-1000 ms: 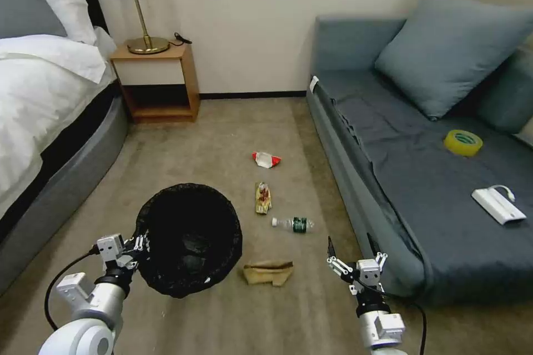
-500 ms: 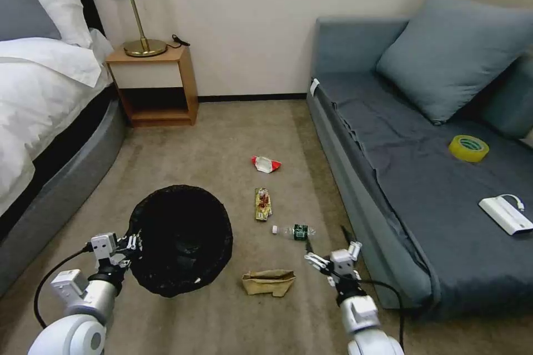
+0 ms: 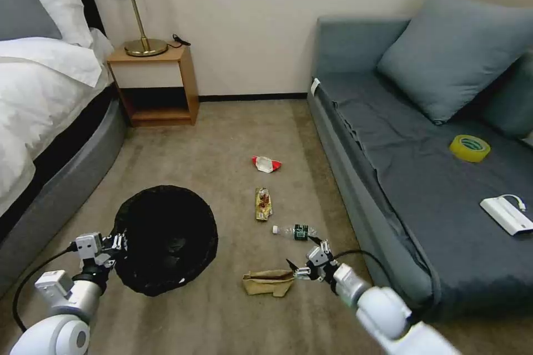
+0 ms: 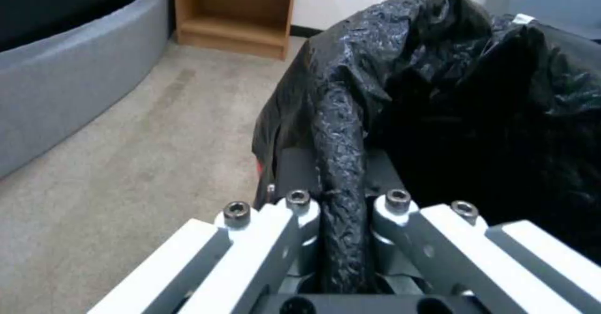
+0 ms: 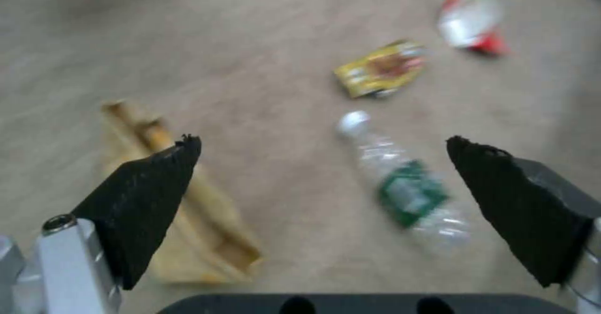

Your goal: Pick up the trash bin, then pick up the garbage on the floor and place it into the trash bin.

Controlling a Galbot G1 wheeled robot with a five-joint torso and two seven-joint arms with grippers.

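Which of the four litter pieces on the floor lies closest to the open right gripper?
The brown paper bag, beside the right gripper; bottle, yellow-brown wrapper and red-and-white wrapper lie farther off.

Glossy black liner covers my trash bin (image 3: pixel 165 238); on beige carpet (image 3: pixel 222 138) lie a brown paper bag (image 3: pixel 268 282), a clear bottle (image 3: pixel 294 231) labelled green, a yellow-brown snack wrapper (image 3: pixel 263 203) and a red-and-white wrapper (image 3: pixel 266 163).

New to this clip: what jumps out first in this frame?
The black-lined trash bin at lower left, its rim clamped by the left gripper. Beside it a line of litter runs along the carpet: red-and-white wrapper, snack wrapper, bottle, paper bag. The open right gripper hovers between bottle and bag.
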